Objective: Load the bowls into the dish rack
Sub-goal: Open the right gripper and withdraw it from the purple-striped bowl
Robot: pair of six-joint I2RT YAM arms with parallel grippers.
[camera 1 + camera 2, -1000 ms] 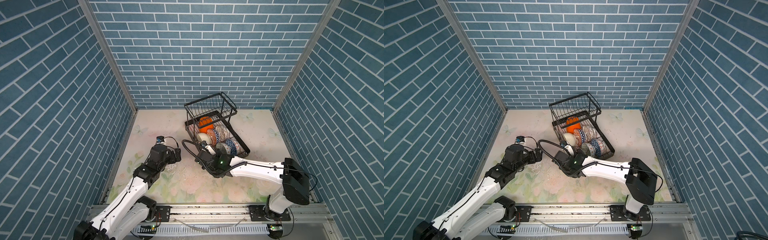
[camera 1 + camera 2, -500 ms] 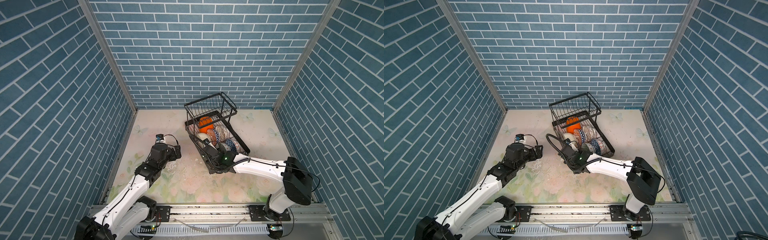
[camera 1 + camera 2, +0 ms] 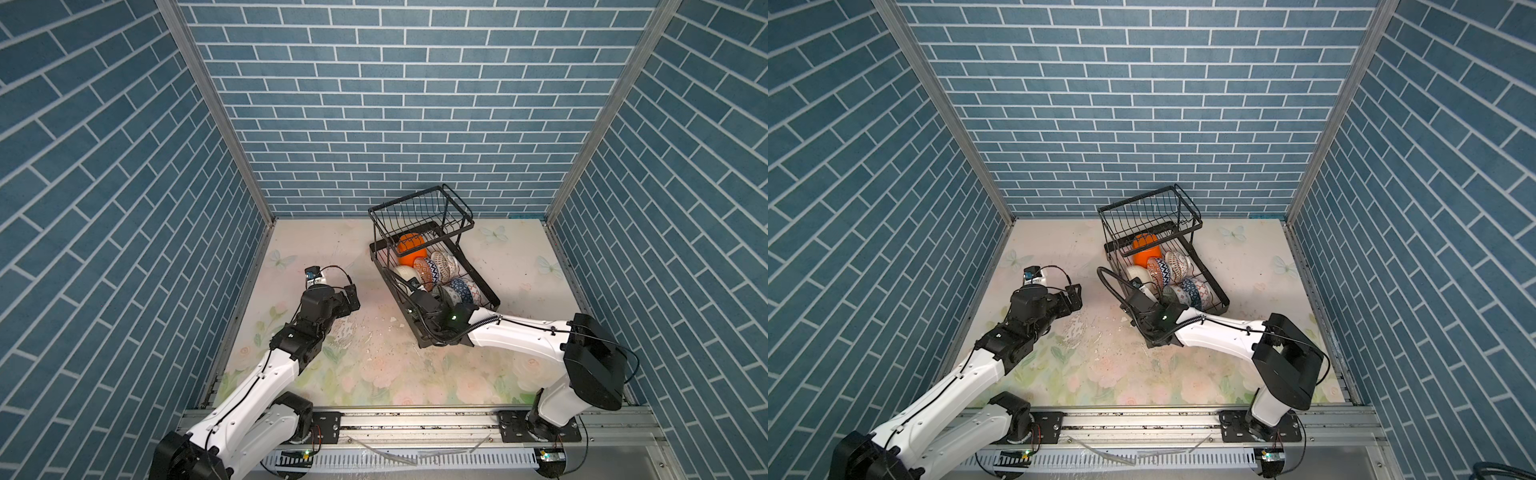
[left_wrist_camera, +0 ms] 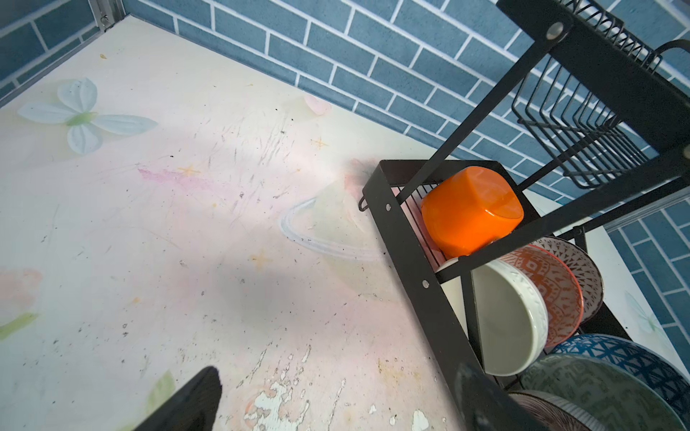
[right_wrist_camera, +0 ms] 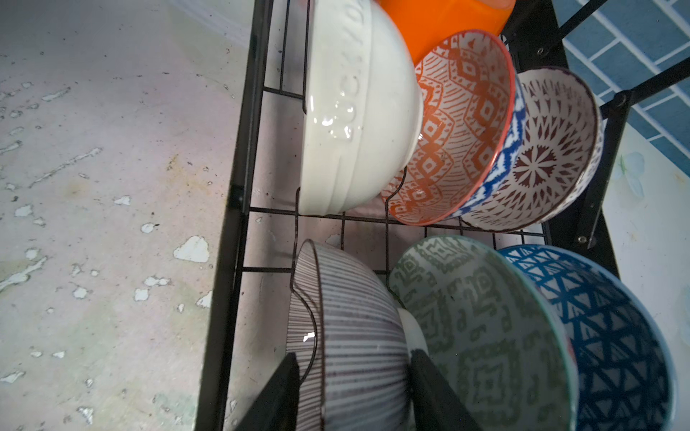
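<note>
**Desk:** Where's the right claw (image 5: pixel 354 356)?

**Photographer:** Clamped on a striped bowl (image 5: pixel 354 298), low at the near end of the rack (image 5: pixel 239 149). The other bowls (image 5: pixel 358 123) stand on edge beyond it.

**Desk:** Anything left?

**Photographer:** No bowl shows on the table (image 3: pixel 374 365). The left claw (image 3: pixel 352 296) hangs spread and empty, left of the rack. Likely only the release remains.

embossed lettering on cream bowl (image 5: pixel 354 112), partly hidden, reads roughly "UCKY D", nothing else legible

Robot lab booth: brick-print walls (image 3: pixel 395 104), aluminium rail (image 3: pixel 415 419)
</note>
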